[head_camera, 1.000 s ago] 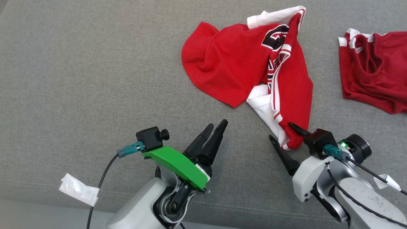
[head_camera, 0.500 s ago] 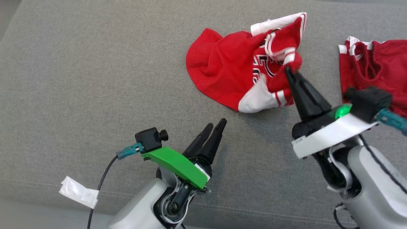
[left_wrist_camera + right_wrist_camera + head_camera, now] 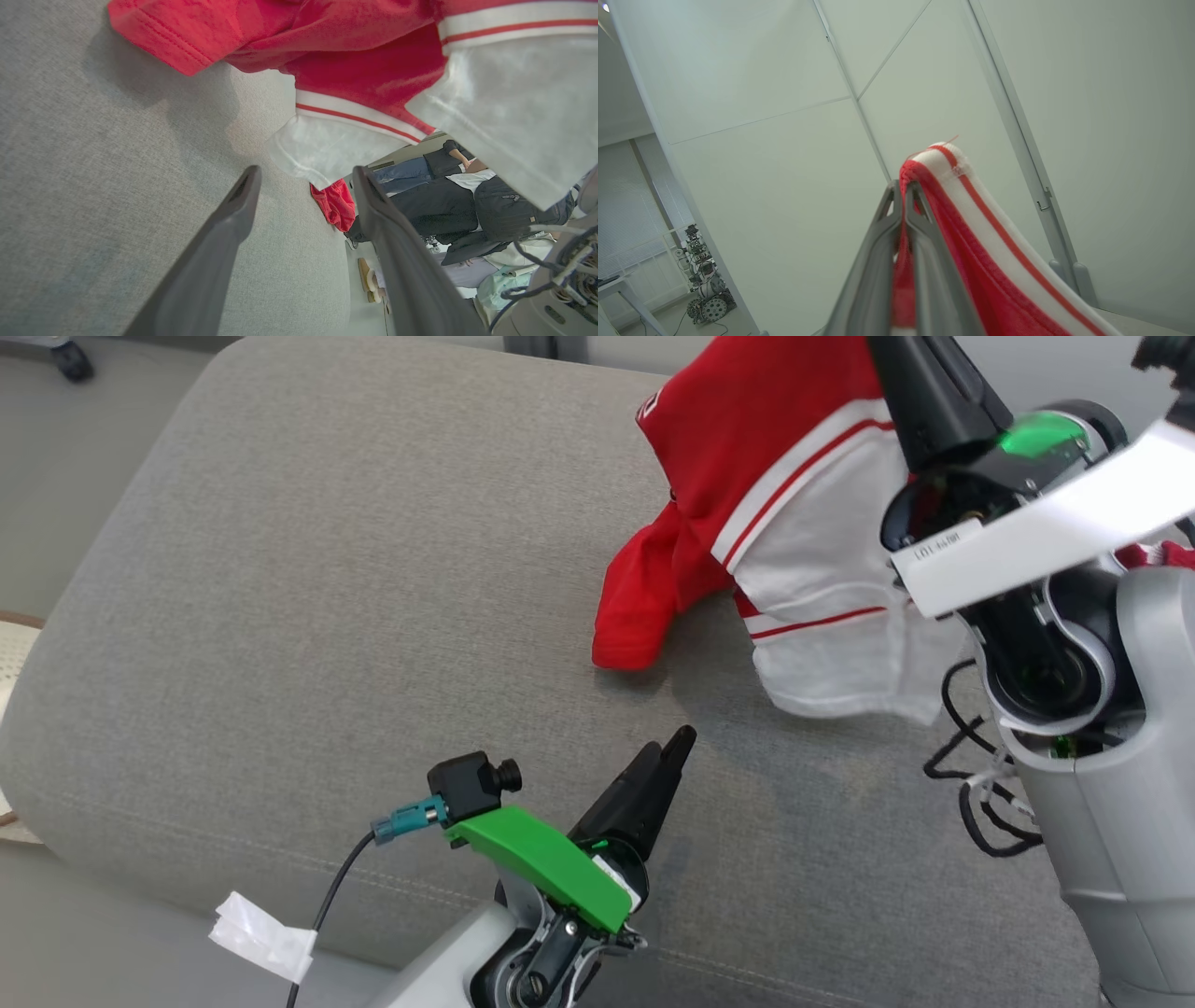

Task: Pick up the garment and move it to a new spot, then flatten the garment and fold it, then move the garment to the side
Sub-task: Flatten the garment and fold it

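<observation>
**Well, the garment hangs high from the right jaws**

And there it is: the garment (image 3: 775, 504), a red jersey with white panels and red-and-white striped trim, is up in the air at the far right of the grey cushion (image 3: 327, 616). It drapes down in a long bunch. A white panel swings free just beside the right arm's pale body (image 3: 1111, 821). The lowest red fold sits down at the cushion, though I cannot tell whether it touches.

The right jaws are pinched tight together on the striped hem. In the right wrist view the fingertips (image 3: 893, 191) meet with red fabric squeezed between them, and the trim loops over the top and falls away to the right. Behind that, pale wall panels (image 3: 738, 93), and a small wheeled machine (image 3: 703, 289) on the floor at lower left.

Down near the front of the cushion, the left jaws stand wide apart with nothing in them. In the left wrist view the two dark fingers (image 3: 233, 219) splay out just under the hanging cloth, apart from it. A green cover (image 3: 537, 863) rides on that wrist, with a white tape tag (image 3: 261, 938) on its cable.

Further out, a second red cloth (image 3: 334, 205) lies at the cushion's far edge. People in dark clothes (image 3: 434, 205) are beyond it.
</observation>
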You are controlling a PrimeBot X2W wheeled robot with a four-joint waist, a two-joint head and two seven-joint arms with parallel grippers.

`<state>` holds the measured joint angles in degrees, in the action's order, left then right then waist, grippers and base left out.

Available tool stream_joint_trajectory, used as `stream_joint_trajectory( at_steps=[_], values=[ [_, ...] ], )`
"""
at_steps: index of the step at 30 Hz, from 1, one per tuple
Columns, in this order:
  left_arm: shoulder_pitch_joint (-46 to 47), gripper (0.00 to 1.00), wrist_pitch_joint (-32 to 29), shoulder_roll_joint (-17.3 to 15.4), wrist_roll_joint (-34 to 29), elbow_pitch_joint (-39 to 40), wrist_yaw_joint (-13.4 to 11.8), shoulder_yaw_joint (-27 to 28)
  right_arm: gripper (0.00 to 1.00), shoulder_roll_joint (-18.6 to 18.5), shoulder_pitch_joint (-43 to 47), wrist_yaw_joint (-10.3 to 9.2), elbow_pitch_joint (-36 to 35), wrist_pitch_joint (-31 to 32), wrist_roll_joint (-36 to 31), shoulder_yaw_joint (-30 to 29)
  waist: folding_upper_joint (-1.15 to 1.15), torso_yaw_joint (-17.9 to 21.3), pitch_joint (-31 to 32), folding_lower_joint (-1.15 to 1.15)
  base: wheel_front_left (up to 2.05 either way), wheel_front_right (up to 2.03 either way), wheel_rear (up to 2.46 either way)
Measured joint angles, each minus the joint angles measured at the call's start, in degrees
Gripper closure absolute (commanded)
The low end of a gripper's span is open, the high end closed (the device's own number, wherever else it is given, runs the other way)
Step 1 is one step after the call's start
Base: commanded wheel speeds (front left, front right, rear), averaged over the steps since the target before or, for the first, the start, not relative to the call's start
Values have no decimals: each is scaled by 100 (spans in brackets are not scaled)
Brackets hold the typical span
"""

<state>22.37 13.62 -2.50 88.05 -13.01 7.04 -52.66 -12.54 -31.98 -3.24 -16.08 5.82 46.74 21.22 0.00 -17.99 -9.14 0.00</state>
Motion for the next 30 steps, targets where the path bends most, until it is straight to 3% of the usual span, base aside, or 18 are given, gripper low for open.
stream_joint_trajectory(
  at_steps=[10,18,24,30],
  values=[
    [-184,0,62,-10,-20,-285,0,119,100,591,-895,-149,638,458,656,-238,0,-467,409,0,0,0,0],
    [-402,0,63,-20,-170,-510,0,222,100,97,-671,-360,1096,407,654,-1272,0,-391,722,0,0,0,0],
    [-482,0,64,-30,-322,-505,0,304,100,-300,419,-402,1594,537,583,-1845,0,-72,746,0,0,0,0],
    [-482,0,64,-27,-378,-477,1,364,100,-225,1471,-442,1786,528,523,-2243,0,270,624,0,0,0,0]
  ],
)
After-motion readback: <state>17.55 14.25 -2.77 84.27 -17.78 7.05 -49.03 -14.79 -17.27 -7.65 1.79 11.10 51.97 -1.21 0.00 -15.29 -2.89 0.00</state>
